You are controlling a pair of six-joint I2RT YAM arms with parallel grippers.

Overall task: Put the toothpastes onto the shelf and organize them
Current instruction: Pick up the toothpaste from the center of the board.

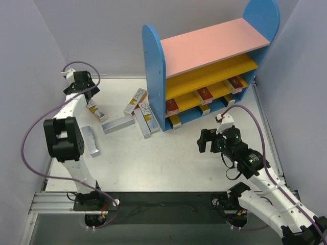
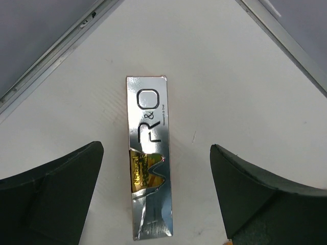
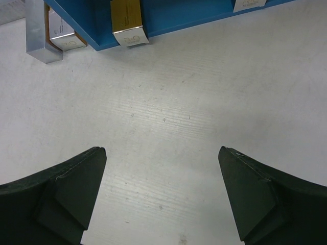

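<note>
Both grippers stand wide open and hold nothing: the left gripper (image 2: 156,146) hangs tilted over a silver foil-faced toothpaste box (image 2: 149,158) that lies flat on the table's far left, framed between the black wedge-shaped fingers (image 2: 56,194) without touching either, while the right gripper (image 3: 162,149) hovers above bare white tabletop (image 3: 168,102) just in front of the small wooden shelf with blue round-topped side panels (image 1: 153,61). By my reckoning the job is about half done: three red-ended boxes (image 1: 204,94) sit spaced along the lower yellow board and three more poke their ends out of the blue base (image 1: 175,121), whereas roughly half a dozen silver boxes (image 1: 118,124) are scattered on the table, some bunched against the shelf's left foot, one alone nearer the left arm (image 1: 91,140); no box shows on the upper yellow board or the pink top board (image 1: 214,43). Each box is a long, narrow, sharp-edged cardboard carton, and the one under the left wrist has a mirror-like skin, dark outline lettering, a yellow patch and creasing at its near end. Shelf boards look smooth and painted; the table looks matte and faintly scuffed
</note>
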